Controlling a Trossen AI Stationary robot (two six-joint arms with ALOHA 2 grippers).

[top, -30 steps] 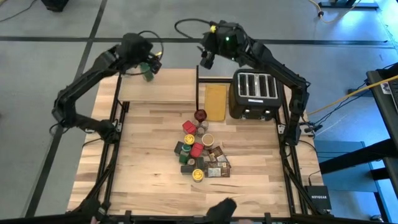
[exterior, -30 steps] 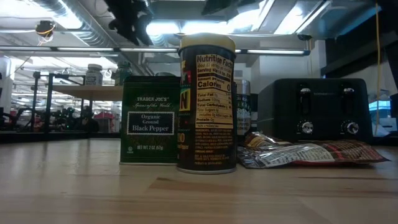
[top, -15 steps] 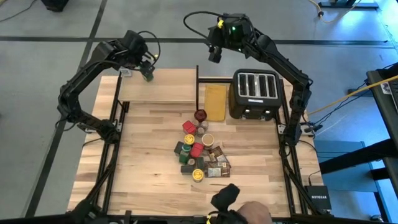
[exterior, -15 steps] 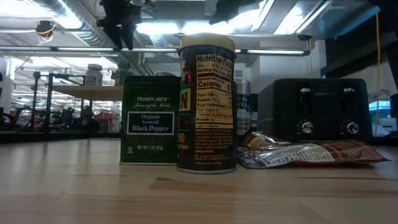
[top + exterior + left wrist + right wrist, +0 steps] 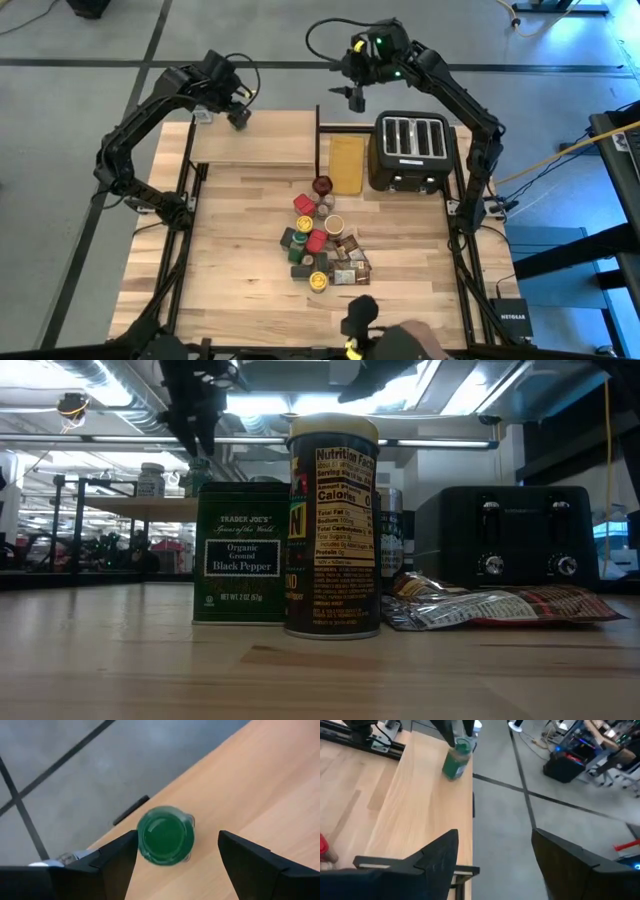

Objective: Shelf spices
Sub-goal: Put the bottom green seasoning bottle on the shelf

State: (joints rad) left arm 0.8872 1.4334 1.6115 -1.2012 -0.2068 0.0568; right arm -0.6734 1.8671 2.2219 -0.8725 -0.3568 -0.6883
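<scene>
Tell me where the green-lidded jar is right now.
The green-lidded jar stands upright on the shelf, near its far left corner in the high view, between the fingers of the open left tool.

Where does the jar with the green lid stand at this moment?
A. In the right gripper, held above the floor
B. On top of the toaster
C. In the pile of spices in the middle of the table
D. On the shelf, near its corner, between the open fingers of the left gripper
D: the green-lidded jar stands on the shelf near its corner, with the left gripper open on either side of it.
</scene>
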